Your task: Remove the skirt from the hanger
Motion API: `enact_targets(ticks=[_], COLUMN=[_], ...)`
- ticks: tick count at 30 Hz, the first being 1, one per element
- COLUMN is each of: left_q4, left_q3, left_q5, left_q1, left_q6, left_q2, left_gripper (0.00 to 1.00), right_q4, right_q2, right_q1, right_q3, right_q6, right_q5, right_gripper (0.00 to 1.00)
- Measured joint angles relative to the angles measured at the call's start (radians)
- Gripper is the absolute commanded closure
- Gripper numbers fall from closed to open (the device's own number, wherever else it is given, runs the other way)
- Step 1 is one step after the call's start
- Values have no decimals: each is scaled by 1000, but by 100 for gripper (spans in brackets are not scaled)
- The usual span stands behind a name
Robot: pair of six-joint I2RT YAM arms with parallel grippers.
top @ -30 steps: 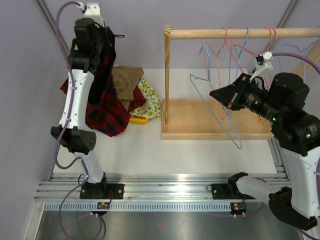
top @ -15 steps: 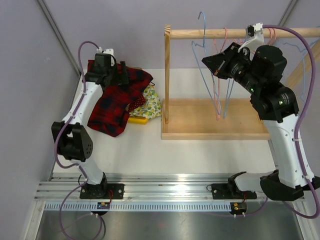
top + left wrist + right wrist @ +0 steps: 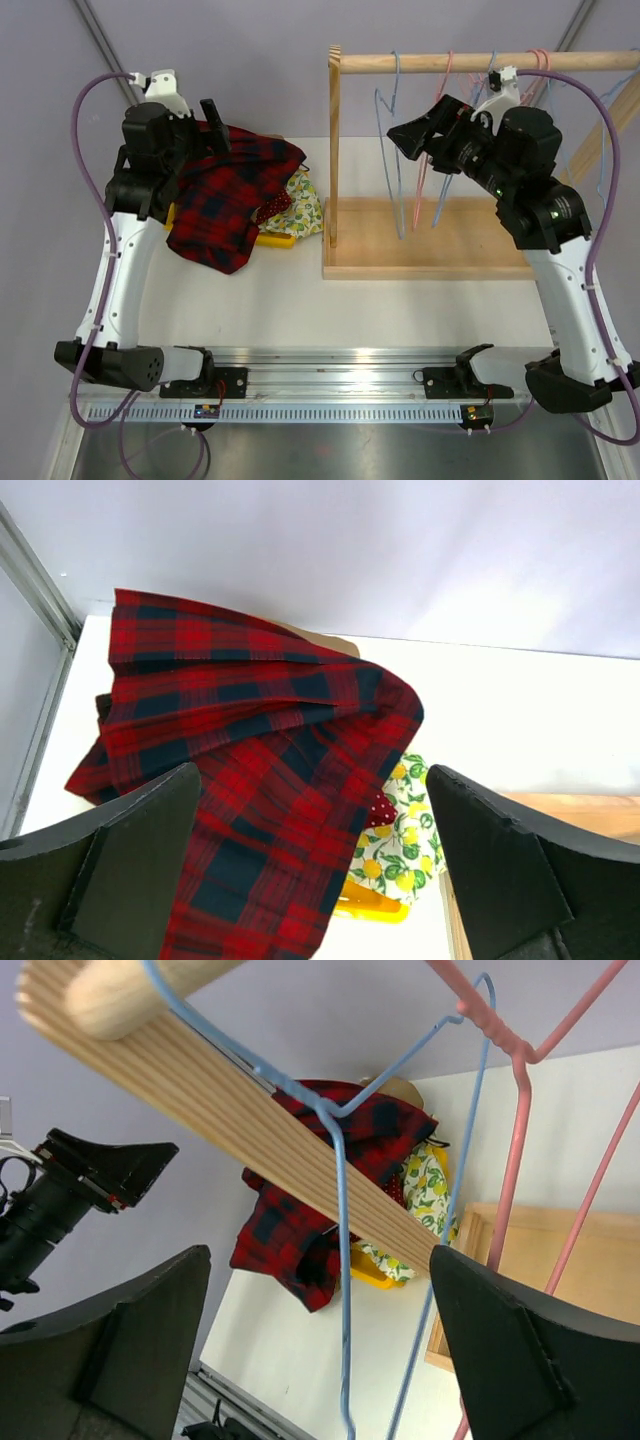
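Across the table (image 3: 400, 300) the skirt (image 3: 225, 195) is draped, apart from the hanger (image 3: 343, 1340) hooked on the rail (image 3: 480, 65) for storage, left pincer (image 3: 312, 772) and right pincer (image 3: 320, 1255) held wide, empty.

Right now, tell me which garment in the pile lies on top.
The red plaid skirt: it drapes over the lemon-print garment and the red dotted garment.

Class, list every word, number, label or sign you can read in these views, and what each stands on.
No text is legible anywhere.
The small tags on the metal rail at the near edge are too small to read.
The red-and-navy tartan pleated skirt and pale-blue wire hanger carry no lettering.
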Motion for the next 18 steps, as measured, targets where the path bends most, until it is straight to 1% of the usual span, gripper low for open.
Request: enact_targets(ticks=[4, 6, 9, 11, 14, 16, 18], left_q4=[-36, -53, -62, -50, -47, -46, -47], left_q3=[-6, -11, -68, -147, -314, -425, -519], left_q5=[7, 12, 24, 41, 80, 97, 105], left_q1=[0, 0, 0, 0, 0, 0, 0], left_q6=[0, 0, -1, -10, -24, -31, -39], left_q2=[-68, -106, -206, -303, -487, -604, -700], left_gripper=[1, 1, 1, 1, 1, 1, 1], right_q4=[-5, 10, 87, 138, 183, 193, 183], right_q2=[-79, -143, -297, -429, -632, -769, -874], right_q1=[0, 0, 0, 0, 0, 0, 0], right_q3=[-3, -26, -150, -276, -433, -518, -579], right_q6=[-12, -19, -36, -54, -80, -93, -97], right_q5=[11, 30, 79, 129, 219, 294, 374], right_gripper=[0, 1, 1, 1, 1, 1, 0])
